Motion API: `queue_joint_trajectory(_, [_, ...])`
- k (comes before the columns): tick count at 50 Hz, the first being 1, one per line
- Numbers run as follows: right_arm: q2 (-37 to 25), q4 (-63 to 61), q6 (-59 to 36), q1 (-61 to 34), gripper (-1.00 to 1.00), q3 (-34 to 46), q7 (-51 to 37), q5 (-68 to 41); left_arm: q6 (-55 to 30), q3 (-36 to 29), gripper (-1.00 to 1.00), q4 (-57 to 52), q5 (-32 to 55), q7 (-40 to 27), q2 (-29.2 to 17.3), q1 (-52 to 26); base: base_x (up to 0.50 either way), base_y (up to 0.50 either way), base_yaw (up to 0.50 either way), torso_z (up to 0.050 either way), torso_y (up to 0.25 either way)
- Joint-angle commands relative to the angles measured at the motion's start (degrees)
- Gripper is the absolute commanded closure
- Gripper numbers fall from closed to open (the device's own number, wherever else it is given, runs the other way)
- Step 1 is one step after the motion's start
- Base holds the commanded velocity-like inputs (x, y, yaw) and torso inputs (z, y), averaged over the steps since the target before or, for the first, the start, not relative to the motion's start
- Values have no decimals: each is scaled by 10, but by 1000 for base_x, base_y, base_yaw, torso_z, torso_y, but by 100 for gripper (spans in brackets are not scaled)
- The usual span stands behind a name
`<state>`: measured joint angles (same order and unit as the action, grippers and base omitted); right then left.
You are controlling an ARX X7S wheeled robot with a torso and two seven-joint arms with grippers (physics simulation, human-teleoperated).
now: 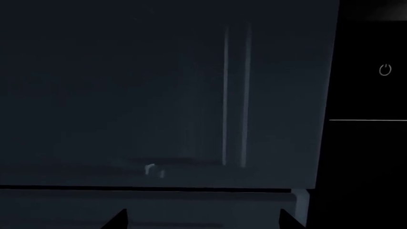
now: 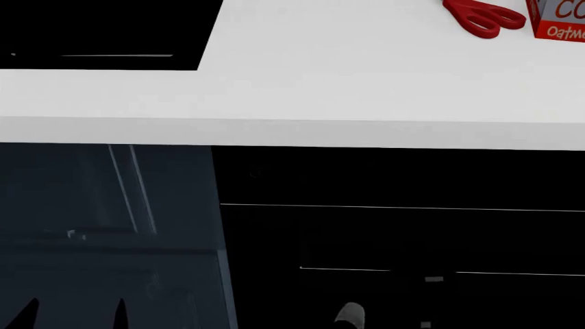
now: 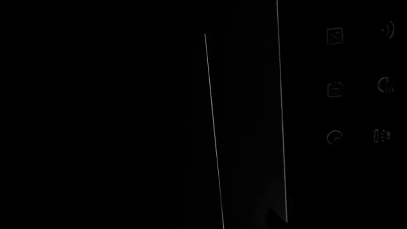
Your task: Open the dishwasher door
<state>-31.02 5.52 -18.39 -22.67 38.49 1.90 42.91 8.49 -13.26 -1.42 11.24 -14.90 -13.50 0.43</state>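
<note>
Head view first: the dishwasher door (image 2: 402, 240) fills the space under the white surface (image 2: 302, 89), a glossy black panel with thin silver lines running across it, shut flat against the front. Just beside it sits the blue-grey panel (image 2: 101, 226) with pale vertical streaks.

Down at the lower edge, the left claw (image 2: 73, 312) shows as two dark fingertips (image 2: 119, 310), set apart from each other with open space between them, so it is spread and holding nothing. It hangs in front of the blue-grey panel, with the dishwasher door off to its right side. The left wrist view agrees: the two dark tips of the left claw (image 1: 203, 220) sit well apart, the streaked panel (image 1: 159, 95) straight ahead of them, and the black door (image 1: 369, 143) with a power symbol (image 1: 385, 69) to the side.

The right claw (image 2: 350, 315) is only a pale rounded bit at the bottom edge, right in front of the dishwasher door; I cannot tell whether it is spread or pressed together. Its wrist view is nearly all black door (image 3: 127, 119), close ahead, with silver lines and a cluster of faint control icons (image 3: 356, 86).

Far beyond both claws, up on the surface: red scissors (image 2: 480, 15) just beside a red oatmeal box (image 2: 559, 17), and a black cooktop (image 2: 101, 31).
</note>
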Motion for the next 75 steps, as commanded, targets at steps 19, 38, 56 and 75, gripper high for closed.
queue_joint_trajectory(19, [53, 155, 44, -82, -100, 34, -12, -5, -13, 2, -100, -31, 3, -14, -18, 5, 0, 0, 0, 0, 0])
queue_joint_trajectory(38, [53, 158, 39, -92, 100, 35, -7, -4, -7, 0, -100, -32, 7, -17, -21, 6, 0, 0, 0, 0, 0])
queue_joint_trajectory(56, [-20, -18, -5, 11, 100, 21, 46, -2, -19, -4, -100, -38, 10, -19, -28, -2, 0, 0, 0, 0, 0])
queue_joint_trajectory(75, [-94, -187, -49, 149, 100, 2, 55, 3, -12, -3, -100, -37, 11, -22, -34, -3, 0, 0, -1, 0, 0])
